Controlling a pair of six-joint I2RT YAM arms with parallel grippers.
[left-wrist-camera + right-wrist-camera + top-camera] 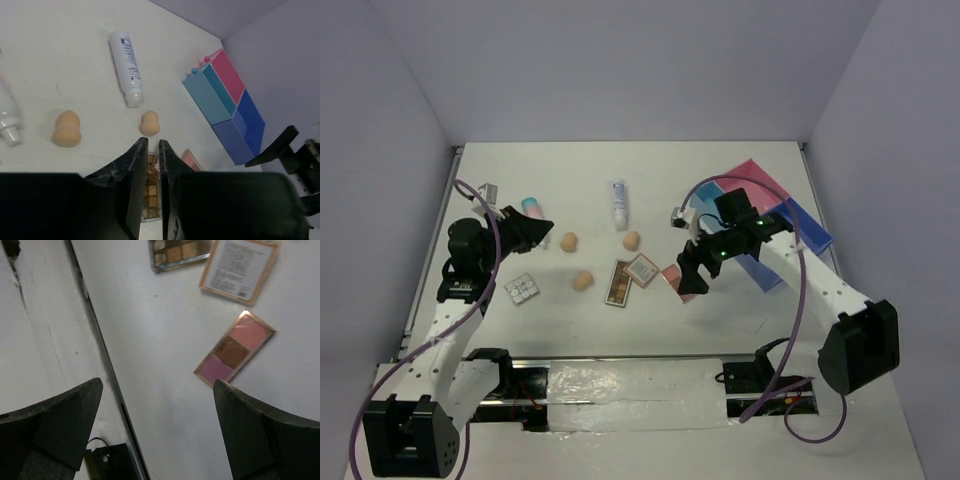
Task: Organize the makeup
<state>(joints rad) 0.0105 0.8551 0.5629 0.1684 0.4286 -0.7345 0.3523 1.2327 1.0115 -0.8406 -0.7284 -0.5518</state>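
The left claw (152,143) is nearly clenched, with only a slim gap between its fingers (134,172) and nothing in it. It hangs above the table (720,170), close to the pink-white tube (530,207) with the teal cap. The right claw (157,386) is released, its jaws spread wide and empty above the pink palette (235,347), which lies flat just beyond the right-hand fingertip in the wrist view.

The makeup is spread loose over the table. The white tube (618,204) lies at mid-table. Three peach sponges (569,241) sit near it, each apart from the others. The brown palette (618,284) touches a square palette (642,268), whose printed side faces up. The pink palette lies just beside that pair. A grey palette (522,289) rests alone near the left arm. The blue and pink tray (802,222) stands at the right, behind the right arm
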